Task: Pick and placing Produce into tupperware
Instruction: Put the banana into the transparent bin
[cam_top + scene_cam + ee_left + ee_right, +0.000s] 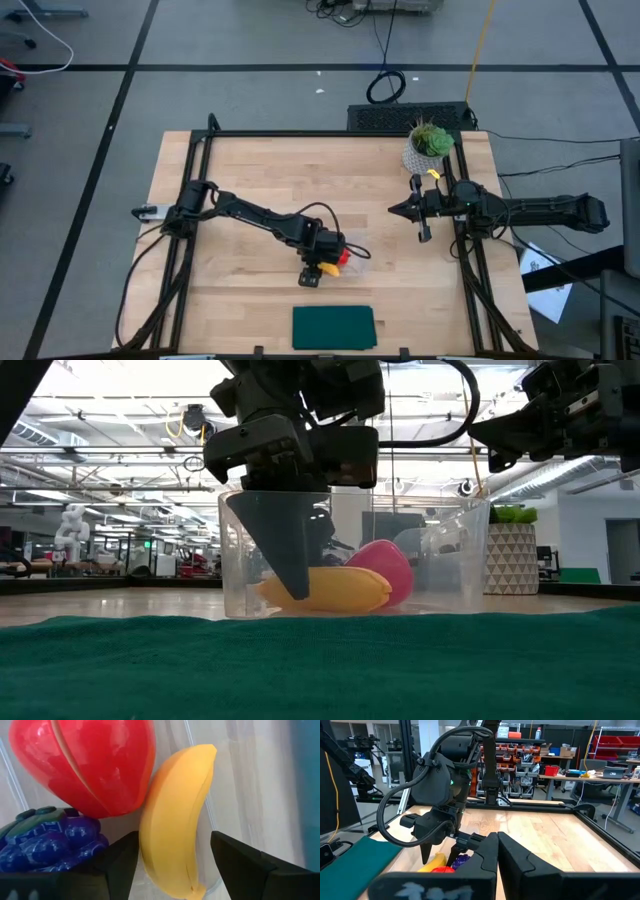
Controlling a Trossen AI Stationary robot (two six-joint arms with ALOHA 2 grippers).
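Observation:
The clear tupperware [440, 560] stands at the table's near middle. In it lie the yellow banana [175, 830], the red strawberry [85, 765] and the purple grapes [50, 842], close together on its floor. The banana's side leans against the strawberry. My left gripper [175, 865] points steeply down into the tupperware, open, with one finger on each side of the banana's lower end. My right gripper [395, 209] hangs shut and level at the table's right side, away from the tupperware, with nothing between its fingers. My left gripper stands open around the banana's lower end [172, 875], coming from above. One finger [120, 862] lies close against the banana's side; whether it touches, I cannot tell. The other finger [237, 865] is clear of it. The banana lies on the tupperware's floor.
A flat dark green rectangle [333, 327] lies at the near edge, just in front of the tupperware. A green plant in a white pot [430, 145] stands at the far right corner, close to my right arm. Bare wood lies to the left and far side.

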